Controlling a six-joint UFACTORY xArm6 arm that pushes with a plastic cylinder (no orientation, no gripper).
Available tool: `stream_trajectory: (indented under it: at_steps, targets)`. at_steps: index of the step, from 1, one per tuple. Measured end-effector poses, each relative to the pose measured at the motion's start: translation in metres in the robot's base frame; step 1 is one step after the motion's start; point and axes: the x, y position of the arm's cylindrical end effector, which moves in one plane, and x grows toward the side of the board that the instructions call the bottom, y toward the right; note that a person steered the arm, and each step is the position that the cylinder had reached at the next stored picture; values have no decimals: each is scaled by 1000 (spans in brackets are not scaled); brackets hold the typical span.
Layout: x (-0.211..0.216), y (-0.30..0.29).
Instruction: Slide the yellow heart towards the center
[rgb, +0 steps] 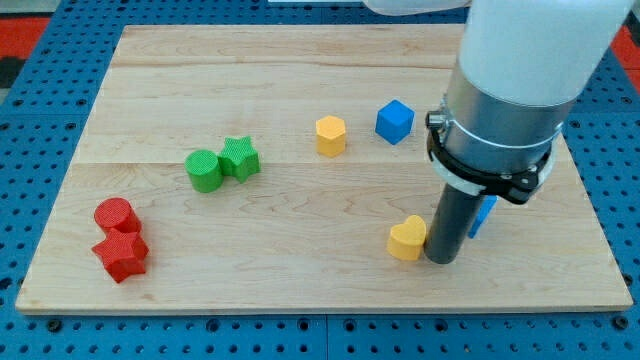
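Observation:
The yellow heart (406, 239) lies on the wooden board (300, 80), to the right of centre near the view's bottom. My tip (440, 259) stands right against the heart's right side, touching or almost touching it. The rod and arm body rise above it toward the view's top right.
A yellow hexagon (330, 135) and a blue cube (394, 121) lie above the heart. A second blue block (484, 213) is half hidden behind the rod. A green cylinder (204, 170) and green star (240, 158) sit left of centre. A red cylinder (115, 216) and red star (123, 255) sit at bottom left.

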Motion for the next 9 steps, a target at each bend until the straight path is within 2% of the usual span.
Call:
stream_trajectory:
  at_steps: [2,7,9]
  targets:
    - [-18,-6]
    - [-18,-37]
    - [0,-46]
